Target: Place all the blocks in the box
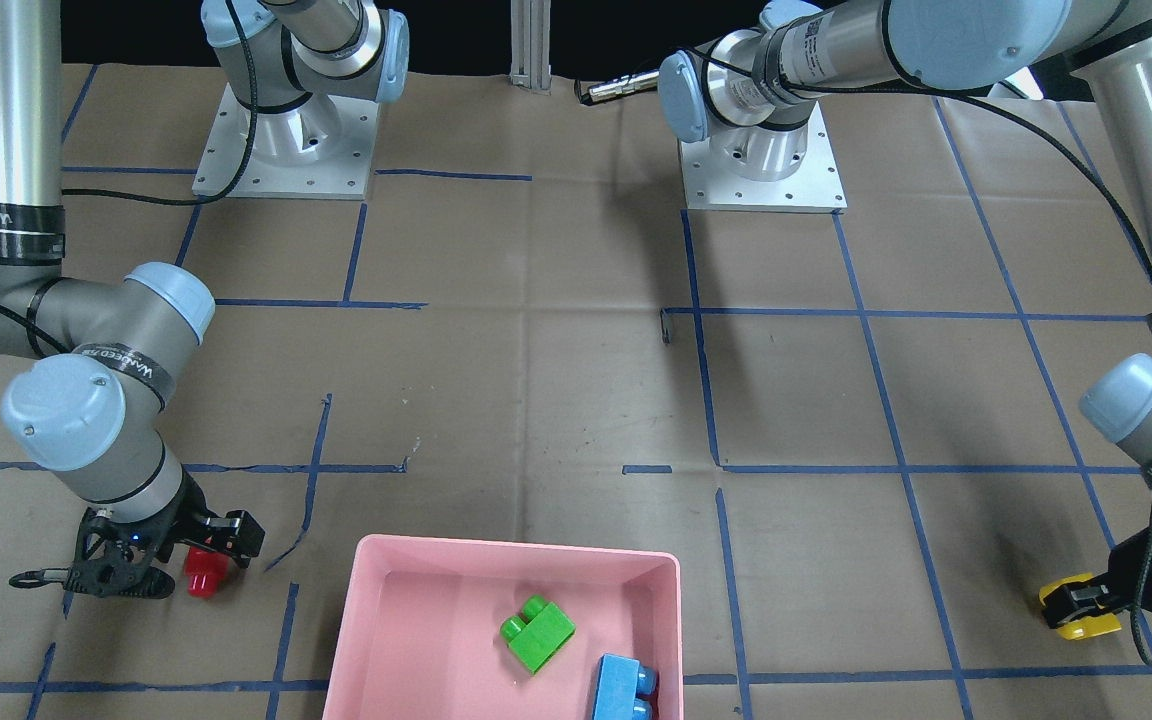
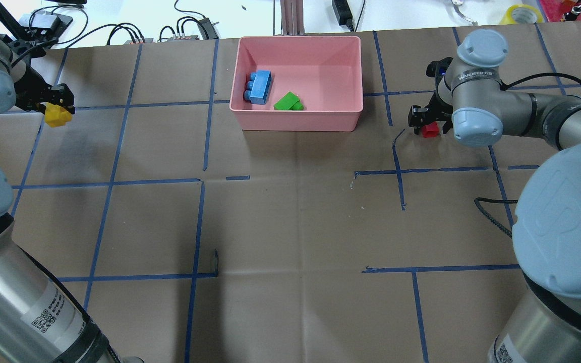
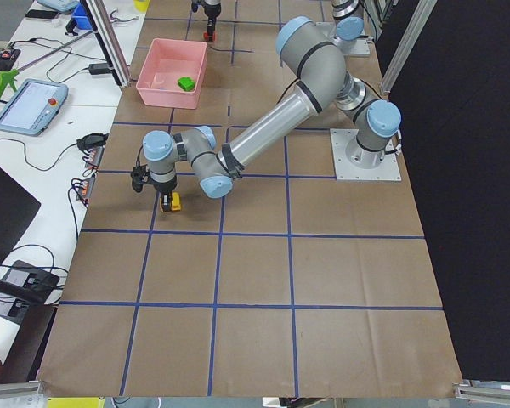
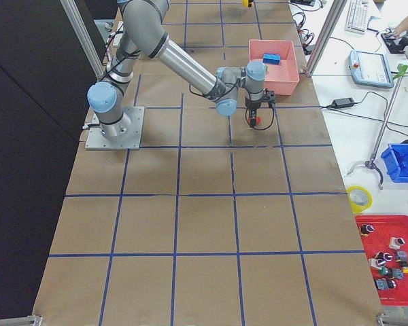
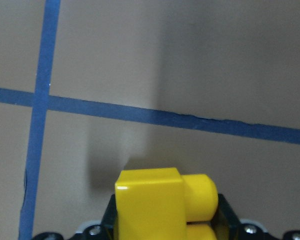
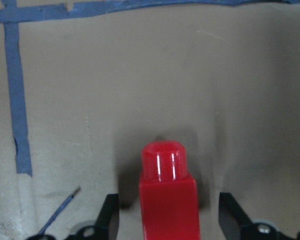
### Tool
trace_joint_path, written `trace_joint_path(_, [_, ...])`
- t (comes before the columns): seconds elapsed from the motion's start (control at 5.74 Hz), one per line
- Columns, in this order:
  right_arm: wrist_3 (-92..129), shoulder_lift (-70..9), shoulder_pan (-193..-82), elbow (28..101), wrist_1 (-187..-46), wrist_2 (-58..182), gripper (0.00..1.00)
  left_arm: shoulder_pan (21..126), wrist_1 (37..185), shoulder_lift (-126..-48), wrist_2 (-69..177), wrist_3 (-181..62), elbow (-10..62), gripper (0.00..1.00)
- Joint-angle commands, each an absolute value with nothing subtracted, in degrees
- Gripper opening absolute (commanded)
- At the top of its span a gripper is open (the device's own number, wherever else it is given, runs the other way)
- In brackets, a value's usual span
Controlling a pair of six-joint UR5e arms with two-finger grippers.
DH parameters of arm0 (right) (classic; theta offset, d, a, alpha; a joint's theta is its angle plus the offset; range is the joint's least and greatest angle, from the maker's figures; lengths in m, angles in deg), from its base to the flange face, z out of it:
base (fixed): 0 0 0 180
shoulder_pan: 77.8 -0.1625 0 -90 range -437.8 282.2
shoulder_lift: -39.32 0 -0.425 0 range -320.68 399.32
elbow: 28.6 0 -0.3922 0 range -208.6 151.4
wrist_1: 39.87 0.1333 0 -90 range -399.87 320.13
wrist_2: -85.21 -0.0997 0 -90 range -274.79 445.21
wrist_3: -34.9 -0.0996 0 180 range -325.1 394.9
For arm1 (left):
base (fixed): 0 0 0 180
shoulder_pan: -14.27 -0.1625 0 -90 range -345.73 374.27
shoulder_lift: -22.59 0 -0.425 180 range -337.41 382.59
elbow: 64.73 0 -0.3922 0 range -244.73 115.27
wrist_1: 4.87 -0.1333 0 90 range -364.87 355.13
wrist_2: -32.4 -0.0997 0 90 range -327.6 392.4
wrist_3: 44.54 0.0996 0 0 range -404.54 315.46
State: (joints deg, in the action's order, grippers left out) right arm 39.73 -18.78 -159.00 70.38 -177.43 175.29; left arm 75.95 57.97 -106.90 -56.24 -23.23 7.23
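Two blocks sit in the box point(image 1: 376, 560): green block point(image 1: 536, 632), blue block point(image 1: 624, 690), bottom centre of front view. Same view, lower left: right gripper point(image 1: 202, 562) straddles red block point(image 1: 203, 580); lower right: left gripper point(image 1: 1086, 603) on yellow block point(image 1: 1076, 615). Overhead: box lies between both, red is the nearer one. Right wrist: fingers point(image 6: 109, 217) apart, gaps either side of red, stud pointing up-frame. Left wrist: fingers tight on yellow, lifted off the table

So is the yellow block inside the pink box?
No, the yellow block is at the left pincer, well away from the box.
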Motion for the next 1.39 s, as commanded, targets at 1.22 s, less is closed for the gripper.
trace_joint_path(1.22, [40.88, -30.73, -159.36, 55.70, -151.84, 171.64, 0.07, 114.00, 74.44, -107.28, -49.51, -71.70, -7.87, 0.19])
